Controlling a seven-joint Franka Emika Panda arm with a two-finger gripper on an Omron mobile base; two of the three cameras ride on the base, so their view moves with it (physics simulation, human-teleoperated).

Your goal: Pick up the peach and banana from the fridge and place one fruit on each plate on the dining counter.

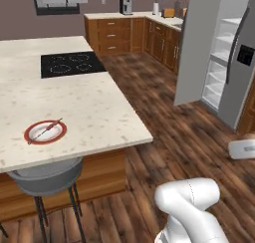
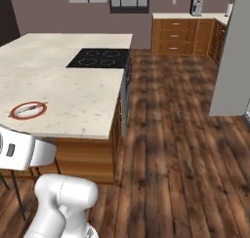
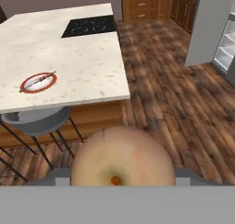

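Observation:
The peach (image 3: 121, 156), pale orange with a reddish flush, sits close to the camera at the bottom of the hand view, with my gripper (image 3: 121, 178) shut on it. Ahead and to the left lies the dining counter (image 3: 82, 62) (image 1: 89, 107) (image 2: 78, 95), beige speckled stone. Near its front left edge rests a red-rimmed white plate (image 3: 38, 82) (image 1: 45, 132) (image 2: 28, 110) with a thin utensil across it. The fridge (image 1: 224, 62) (image 3: 220, 35) stands open at the right, its white shelves showing. The banana is out of view.
A black cooktop (image 1: 69, 63) is set into the counter further back. A grey stool (image 1: 47, 177) (image 3: 39, 117) is tucked under the counter's front edge below the plate. Wooden floor (image 1: 174, 137) runs between the island and the fridge. Brown cabinets line the back wall.

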